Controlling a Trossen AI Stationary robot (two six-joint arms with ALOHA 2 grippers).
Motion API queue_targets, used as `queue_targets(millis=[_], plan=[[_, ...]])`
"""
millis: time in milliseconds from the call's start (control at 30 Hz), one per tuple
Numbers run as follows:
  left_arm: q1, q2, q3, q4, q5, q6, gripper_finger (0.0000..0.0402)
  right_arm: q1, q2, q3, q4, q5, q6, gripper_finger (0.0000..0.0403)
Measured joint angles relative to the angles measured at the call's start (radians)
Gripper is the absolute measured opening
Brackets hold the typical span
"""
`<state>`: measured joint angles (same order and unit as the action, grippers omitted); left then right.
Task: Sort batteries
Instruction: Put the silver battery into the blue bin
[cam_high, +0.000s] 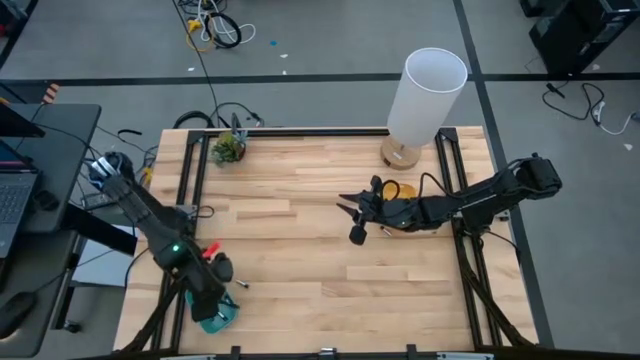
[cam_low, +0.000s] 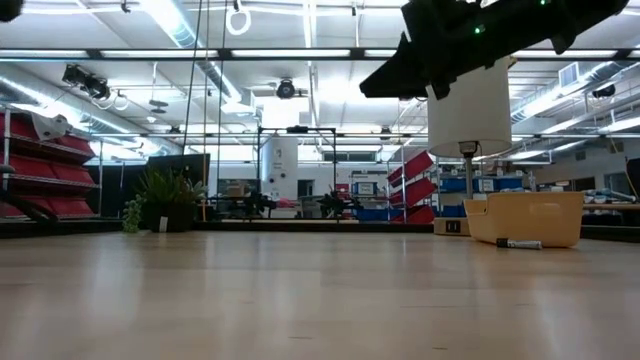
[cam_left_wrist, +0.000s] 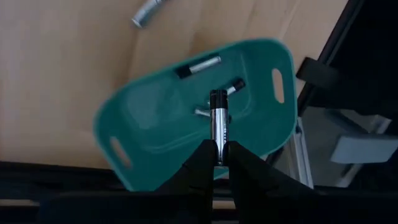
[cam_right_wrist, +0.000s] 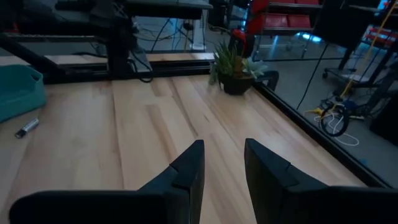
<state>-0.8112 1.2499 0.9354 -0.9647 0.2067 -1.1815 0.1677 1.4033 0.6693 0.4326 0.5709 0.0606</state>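
Holding one battery (cam_left_wrist: 218, 121) over teal tray (cam_left_wrist: 149, 118) with three batteries, left end effector (cam_left_wrist: 217, 155) clenched.

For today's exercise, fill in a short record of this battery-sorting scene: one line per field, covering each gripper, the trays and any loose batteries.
left gripper: shut on a battery, above the teal tray
right gripper: open, empty, over bare table
teal tray contents: at least two batteries
yellow tray: near the lamp
loose batteries: one beside the teal tray, one in front of the yellow tray
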Motion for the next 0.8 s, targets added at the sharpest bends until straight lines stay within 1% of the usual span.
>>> queue_targets(millis=[267, 333, 467, 600, 700, 800], plan=[[-0.082, 0.000, -0.129, 0.236, -0.002, -0.178, 0.0048, 0.001, 0.000, 0.000, 0.001, -0.002, 0.045, 0.0100], [-0.100, 0.000, -0.151, 0.275, -0.008, -0.224, 0.0051, 0.002, 0.000, 0.000, 0.001, -0.020, 0.063, 0.0100], [-0.125, 0.000, -0.169, 0.278, -0.049, -0.270, 0.0078, 0.008, 0.000, 0.000, 0.000, -0.072, 0.092, 0.0100], [-0.131, 0.000, -0.170, 0.260, -0.105, -0.271, 0.0116, 0.036, 0.000, 0.000, -0.004, -0.077, 0.101, 0.0100], [-0.129, 0.000, -0.170, 0.253, -0.122, -0.254, 0.0140, 0.056, 0.000, 0.000, -0.007, -0.079, 0.070, 0.0100], [-0.115, 0.000, -0.170, 0.216, -0.143, -0.201, 0.0153, 0.061, 0.000, 0.000, -0.023, -0.079, 0.044, 0.0100]])
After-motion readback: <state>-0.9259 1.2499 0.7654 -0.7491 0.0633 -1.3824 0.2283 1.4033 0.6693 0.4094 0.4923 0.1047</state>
